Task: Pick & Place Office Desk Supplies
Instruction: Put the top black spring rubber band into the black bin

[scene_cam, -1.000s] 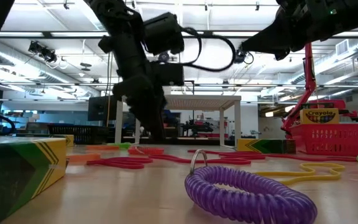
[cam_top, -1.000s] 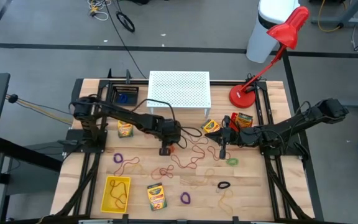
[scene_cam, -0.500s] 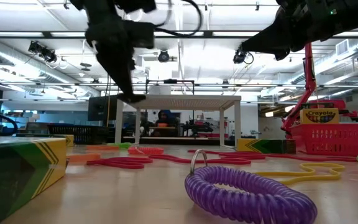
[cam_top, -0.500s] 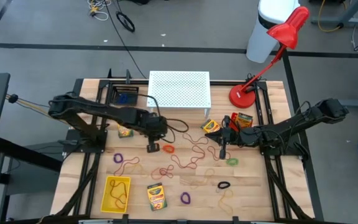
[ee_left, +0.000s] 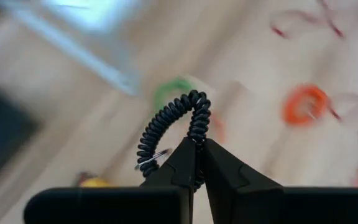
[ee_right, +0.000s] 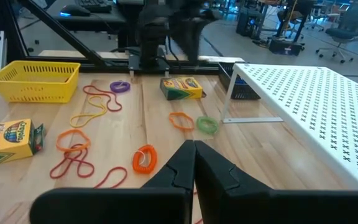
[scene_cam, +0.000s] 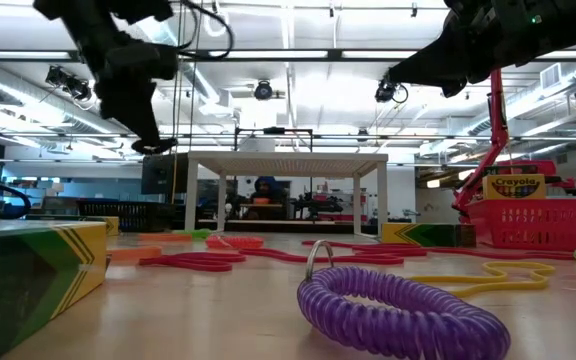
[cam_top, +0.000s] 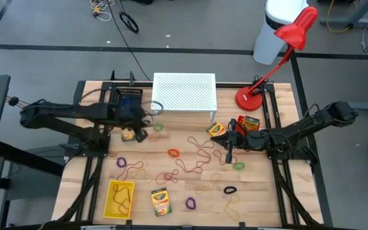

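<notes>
My left gripper [ee_left: 197, 163] is shut on a black coiled elastic loop [ee_left: 166, 127] and hangs above the table's far left part [cam_top: 147, 116], high up in the low view [scene_cam: 156, 146]. Below it lie a green loop [cam_top: 158, 127] and an orange loop [cam_top: 173, 153]. Reddish rubber bands [cam_top: 193, 158] sprawl over the table's middle. Crayon boxes lie at the left [cam_top: 128, 133], near the front [cam_top: 160, 201] and by the right arm [cam_top: 217, 130]. My right gripper [cam_top: 229, 157] is shut on nothing, above the table right of centre [ee_right: 194, 157]. My left gripper pinches the black loop's coil at one spot of its ring [ee_left: 196, 144] between its two fingertips. The fingers slant downward. The rest of the loop arches out past the fingertips, clear of the table, with a small metal ring [ee_left: 153, 159] on one side, near the fingertips.
A white perforated stand [cam_top: 184, 92] stands at the back, a dark tray [cam_top: 128, 97] left of it, a red lamp [cam_top: 251, 97] to its right. A red basket [cam_top: 248, 123] holds a crayon box. A yellow basket [cam_top: 120, 198] sits front left. Purple [cam_top: 190, 203], black [cam_top: 230, 190] and green [cam_top: 238, 166] loops lie in front.
My left gripper has risen from the table beside the orange loop and drawn back toward the table's left and far side, rolling about its own line. It has stayed shut on the black loop, which is now lifted clear. The orange loop has stayed put.
</notes>
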Motion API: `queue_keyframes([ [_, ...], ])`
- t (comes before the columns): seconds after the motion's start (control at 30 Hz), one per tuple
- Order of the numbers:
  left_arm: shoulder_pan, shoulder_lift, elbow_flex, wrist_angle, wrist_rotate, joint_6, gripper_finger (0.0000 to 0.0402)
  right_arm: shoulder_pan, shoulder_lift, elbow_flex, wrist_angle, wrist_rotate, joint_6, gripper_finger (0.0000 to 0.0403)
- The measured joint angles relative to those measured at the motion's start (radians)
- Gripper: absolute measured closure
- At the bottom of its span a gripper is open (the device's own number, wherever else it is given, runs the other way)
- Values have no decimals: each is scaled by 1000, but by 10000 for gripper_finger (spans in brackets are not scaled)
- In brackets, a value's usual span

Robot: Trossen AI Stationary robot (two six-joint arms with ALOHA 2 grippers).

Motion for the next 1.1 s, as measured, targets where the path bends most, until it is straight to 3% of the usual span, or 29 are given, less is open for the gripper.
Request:
queue_keyframes([
  [0.13,149,-69,-17,-25,-43,-51,378,0,0,0,-1,0,0,388],
  [0.3,369,-64,-19,-29,-25,32,378,0,0,0,1,0,0,388],
  [0.67,765,122,-19,127,124,168,378,0,0,0,0,0,0,388],
  [0.83,852,254,-19,207,180,170,378,0,0,0,1,0,0,388],
  [1.1,876,358,-19,287,232,168,377,0,0,0,1,0,0,388],
])
